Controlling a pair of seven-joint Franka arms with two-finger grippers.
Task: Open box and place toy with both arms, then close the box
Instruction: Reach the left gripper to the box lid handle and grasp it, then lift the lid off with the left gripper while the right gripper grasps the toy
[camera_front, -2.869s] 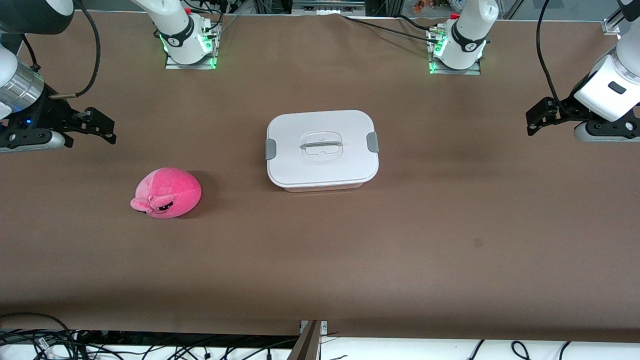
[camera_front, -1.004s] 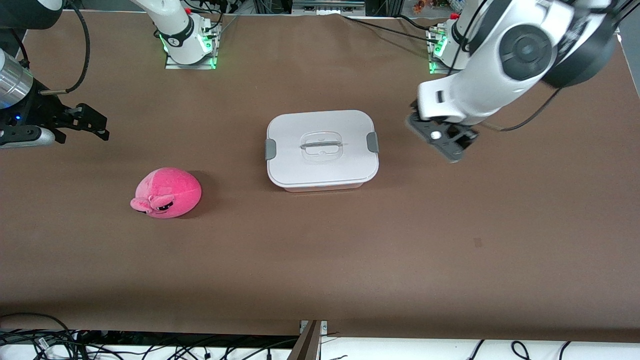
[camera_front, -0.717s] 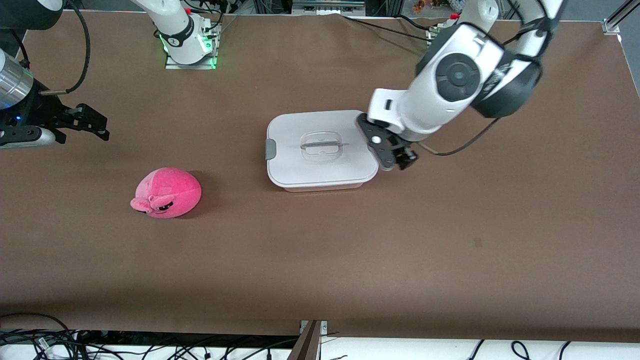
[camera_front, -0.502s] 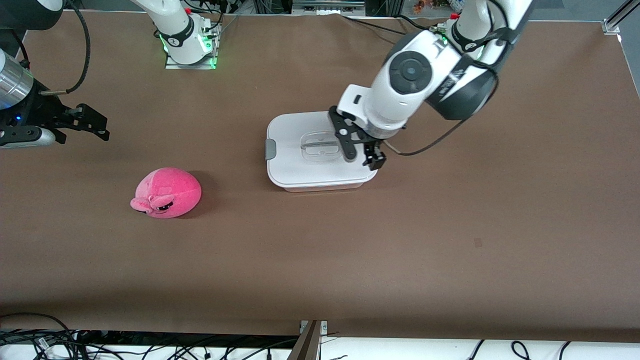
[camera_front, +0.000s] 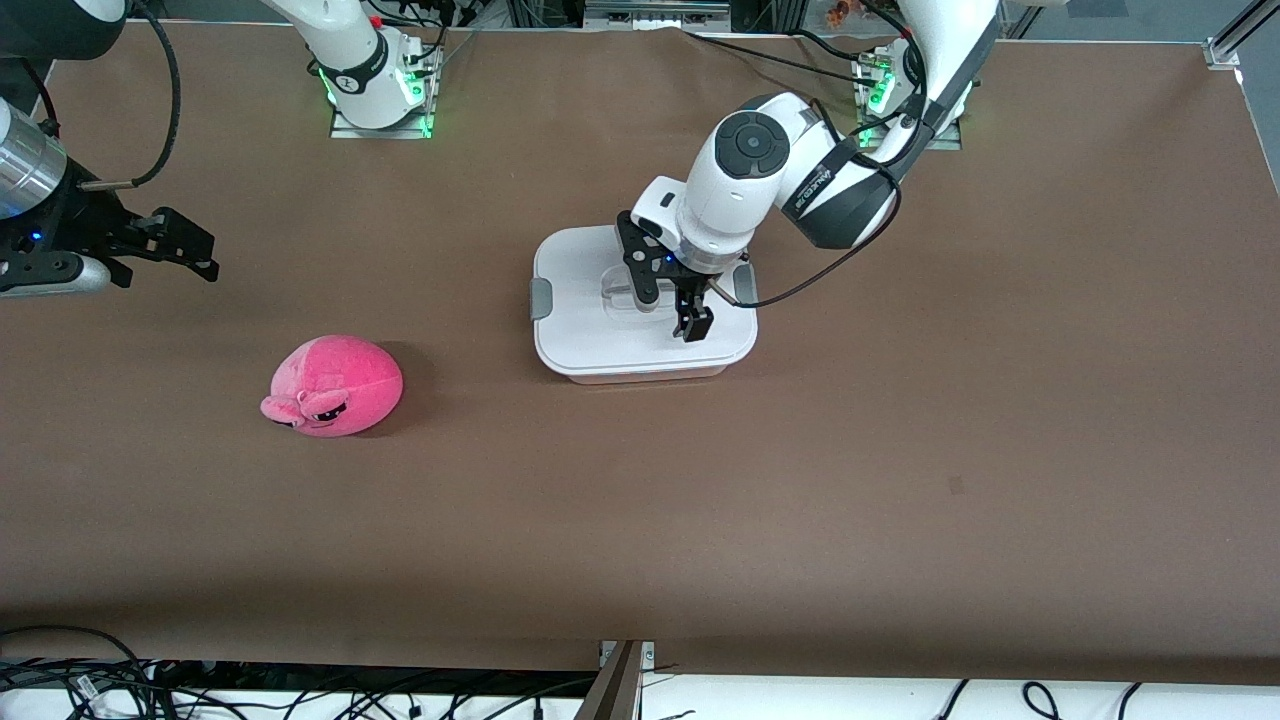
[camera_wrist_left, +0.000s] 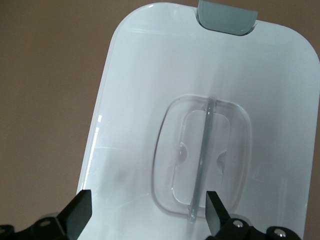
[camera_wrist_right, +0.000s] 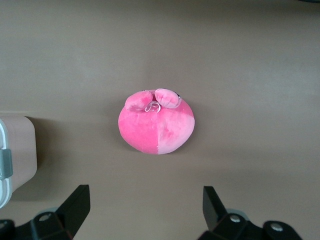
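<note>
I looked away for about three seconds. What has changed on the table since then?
The left gripper swung in from the left arm's end of the table and now hangs open over the lid handle of the box, gripping nothing. The right gripper barely shifted and waits, open. The toy and the closed box have not moved.

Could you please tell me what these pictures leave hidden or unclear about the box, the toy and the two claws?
- Box contents: the white lid covers them in every view.
- Lid handle: in the front view the left claw, open over it, hides part; its height above the lid is unclear.
- Right claw: open over bare table at the right arm's end; the front view's edge cuts off its wrist.
- Toy: its underside is hidden.
</note>
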